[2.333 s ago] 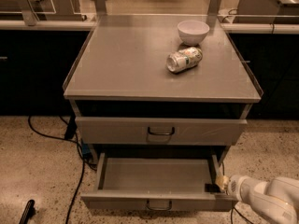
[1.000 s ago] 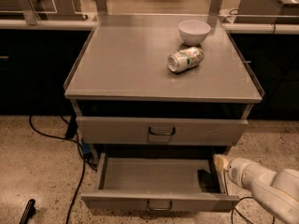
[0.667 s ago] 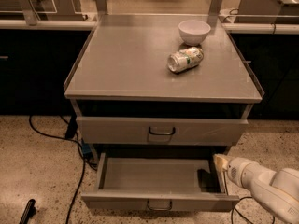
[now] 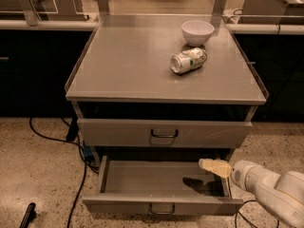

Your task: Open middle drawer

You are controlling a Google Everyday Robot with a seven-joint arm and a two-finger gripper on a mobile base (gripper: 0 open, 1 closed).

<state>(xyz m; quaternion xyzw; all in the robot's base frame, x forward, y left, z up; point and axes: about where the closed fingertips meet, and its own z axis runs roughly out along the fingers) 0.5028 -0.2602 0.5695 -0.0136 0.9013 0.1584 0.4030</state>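
The middle drawer is pulled out below the cabinet top, showing its shallow grey tray, which has nothing in it. Its low front with a small dark pull handle faces me. My gripper, cream-coloured on a white arm, hovers over the tray's right end and points left. It casts a shadow on the tray floor and is clear of the handle and the front.
The drawer above is shut, its handle in the middle. A tipped can and a white bowl sit on the cabinet top. Black cables run over the speckled floor at the left.
My gripper has risen from the drawer's right front corner and shifted slightly left over the tray. The drawer stays pulled out as before.
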